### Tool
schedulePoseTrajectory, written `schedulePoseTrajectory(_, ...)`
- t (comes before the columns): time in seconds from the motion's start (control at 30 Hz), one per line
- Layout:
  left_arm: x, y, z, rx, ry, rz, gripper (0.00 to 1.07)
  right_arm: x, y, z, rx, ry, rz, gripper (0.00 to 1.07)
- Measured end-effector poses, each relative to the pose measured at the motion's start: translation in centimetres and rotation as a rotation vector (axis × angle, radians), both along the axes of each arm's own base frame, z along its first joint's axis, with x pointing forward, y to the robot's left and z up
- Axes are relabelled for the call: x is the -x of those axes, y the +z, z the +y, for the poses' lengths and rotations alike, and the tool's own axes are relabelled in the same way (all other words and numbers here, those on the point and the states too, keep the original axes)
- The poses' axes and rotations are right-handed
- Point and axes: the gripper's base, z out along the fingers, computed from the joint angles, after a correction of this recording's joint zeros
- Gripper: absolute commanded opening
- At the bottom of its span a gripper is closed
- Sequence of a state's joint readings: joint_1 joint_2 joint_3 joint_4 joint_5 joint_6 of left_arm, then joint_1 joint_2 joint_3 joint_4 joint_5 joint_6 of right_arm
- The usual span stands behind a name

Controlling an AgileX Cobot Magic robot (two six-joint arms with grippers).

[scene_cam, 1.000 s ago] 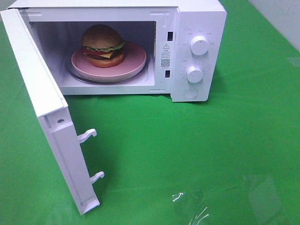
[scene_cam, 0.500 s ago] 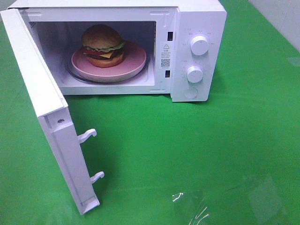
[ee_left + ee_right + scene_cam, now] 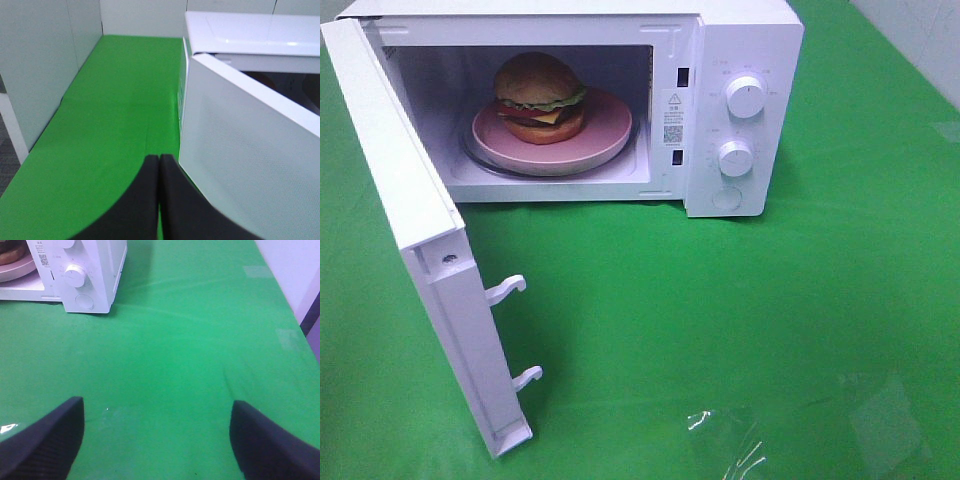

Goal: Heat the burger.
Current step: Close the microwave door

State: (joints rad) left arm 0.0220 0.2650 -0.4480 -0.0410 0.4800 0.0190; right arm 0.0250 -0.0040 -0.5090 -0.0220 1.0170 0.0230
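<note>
**Loaded; next, shutting the door**

Seen from the high camera: the burger [image 3: 540, 97] inside the cavity of the microwave oven [image 3: 745, 50], resting on the pink plate [image 3: 608, 125], over the glass turntable [image 3: 470, 157]. Seen also: the door [image 3: 410, 220] swung wide to the left side, with its two latch hooks [image 3: 507, 288] pointing out over the green desk [image 3: 740, 320].

Judged from this: loading finished, closing now in hand. Calls next for a push on the outer face of the door until the hooks enter their slots in the oven front. Calls after that for a turn of the upper knob [image 3: 746, 96] and the lower knob [image 3: 734, 157] to start the heating.

From the left wrist camera: no fingers in view, just the smooth pale door, the oven and the green desk. Cannot tell from this blurred view whether the fingers are touching the door or a little apart.

From the right wrist camera: no fingers in view, just bare desk and the control panel.

Only in the high view: the whole burger and the hooks, but neither arm. In the right wrist view: merely a rim of the plate beside the panel.
</note>
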Motion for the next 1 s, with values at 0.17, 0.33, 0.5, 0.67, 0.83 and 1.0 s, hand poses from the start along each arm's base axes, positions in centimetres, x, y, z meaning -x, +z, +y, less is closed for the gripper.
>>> schedulePoseTrajectory(0.17,-1.7,-1.3,0.1,0.017,0.009,-0.101,0.0,0.0,0.0,0.0,0.0,0.0,0.0,0.75)
schedulePoseTrajectory(0.33,-3.0,-2.5,0.2,0.036,0.023,-0.187,0.0,0.0,0.0,0.0,0.0,0.0,0.0,0.75)
schedulePoseTrajectory(0.5,-4.5,-4.3,0.4,0.04,0.041,-0.213,0.0,0.0,0.0,0.0,0.0,0.0,0.0,0.75)
schedulePoseTrajectory(0.67,-6.3,-6.1,0.5,0.067,0.049,-0.184,0.0,0.0,0.0,0.0,0.0,0.0,0.0,0.75)
schedulePoseTrajectory(0.83,-7.9,-6.9,0.1,0.073,0.003,-0.155,0.0,0.0,0.0,0.0,0.0,0.0,0.0,0.75)
schedulePoseTrajectory(1.0,-9.3,-7.7,-0.8,0.104,-0.099,-0.151,0.0,0.0,0.0,0.0,0.0,0.0,0.0,0.75)
